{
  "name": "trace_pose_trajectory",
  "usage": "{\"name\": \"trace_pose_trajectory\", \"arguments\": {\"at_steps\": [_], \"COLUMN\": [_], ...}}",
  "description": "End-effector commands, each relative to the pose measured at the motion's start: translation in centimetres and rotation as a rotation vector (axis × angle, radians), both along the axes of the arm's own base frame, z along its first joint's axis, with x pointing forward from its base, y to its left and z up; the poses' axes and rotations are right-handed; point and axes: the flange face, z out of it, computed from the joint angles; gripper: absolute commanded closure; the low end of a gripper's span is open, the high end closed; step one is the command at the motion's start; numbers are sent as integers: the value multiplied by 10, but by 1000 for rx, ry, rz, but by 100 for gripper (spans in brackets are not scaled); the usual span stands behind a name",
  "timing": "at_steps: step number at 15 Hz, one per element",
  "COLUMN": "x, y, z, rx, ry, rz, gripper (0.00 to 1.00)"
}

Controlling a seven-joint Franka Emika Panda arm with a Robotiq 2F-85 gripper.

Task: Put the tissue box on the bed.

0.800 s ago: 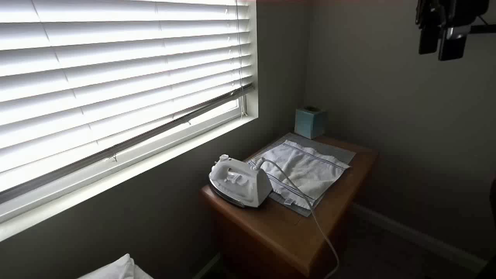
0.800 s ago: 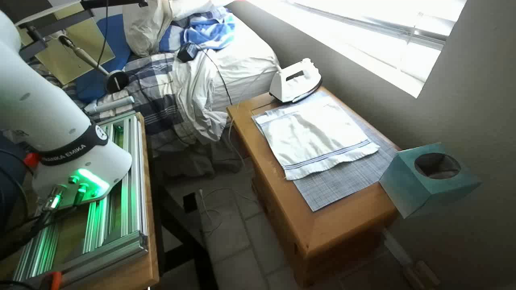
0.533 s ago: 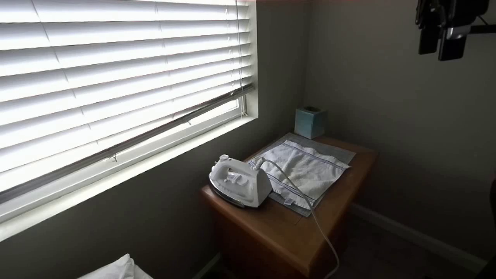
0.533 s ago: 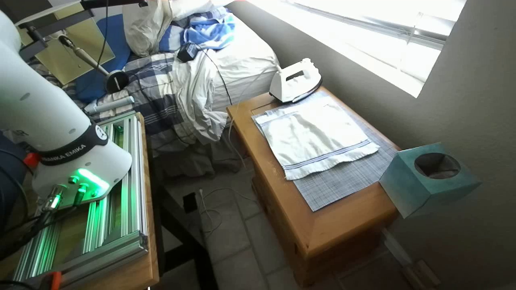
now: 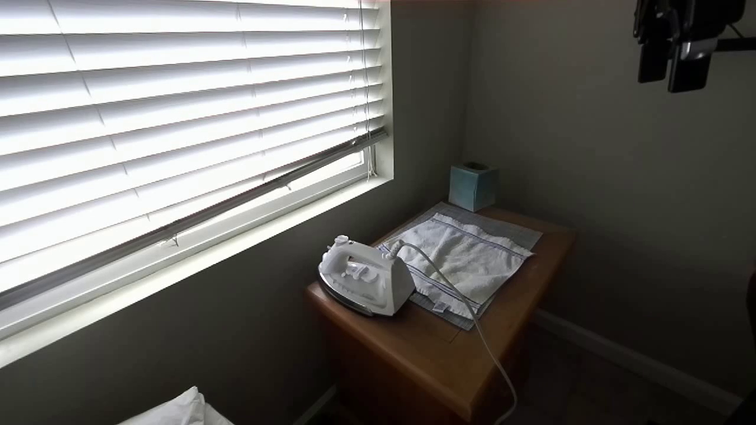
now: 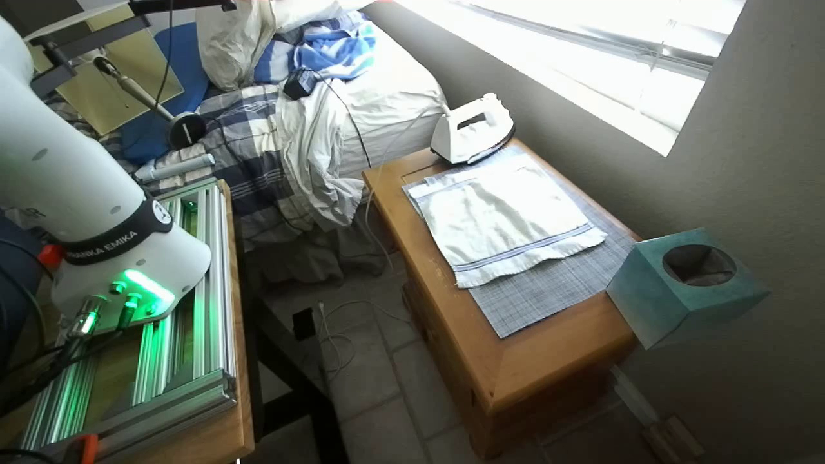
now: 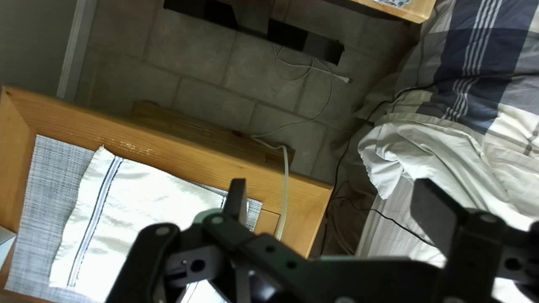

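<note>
The tissue box is a teal cube at the far corner of the wooden nightstand. In an exterior view it is close, at the right; its top has a dark oval opening, and no tissue sticks out. A pale sliver at the left edge of the wrist view looks like its edge. My gripper hangs high at the upper right, well away from the box. In the wrist view its fingers are wide apart with nothing between them. The bed has white sheets and a plaid cover; it also shows in the wrist view.
The nightstand carries a white iron, a grey placemat and a white striped cloth. The iron's cord hangs over the edge. A black adapter lies on the bed. Wall and window border the nightstand.
</note>
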Motion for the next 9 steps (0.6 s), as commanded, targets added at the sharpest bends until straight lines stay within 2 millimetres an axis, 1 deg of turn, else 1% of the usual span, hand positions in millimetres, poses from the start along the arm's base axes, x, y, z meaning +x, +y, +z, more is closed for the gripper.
{"name": "trace_pose_trajectory", "arguments": {"at_steps": [1,2,5,9], "x": [0,8,45,103], "y": [0,-6,-43,-114], "z": [0,2,4,1], "rx": [0,15,55,98], "ry": [1,-8,-66,-155], "rz": [0,-18,-102,-220], "gripper": [0,0,0,0]}}
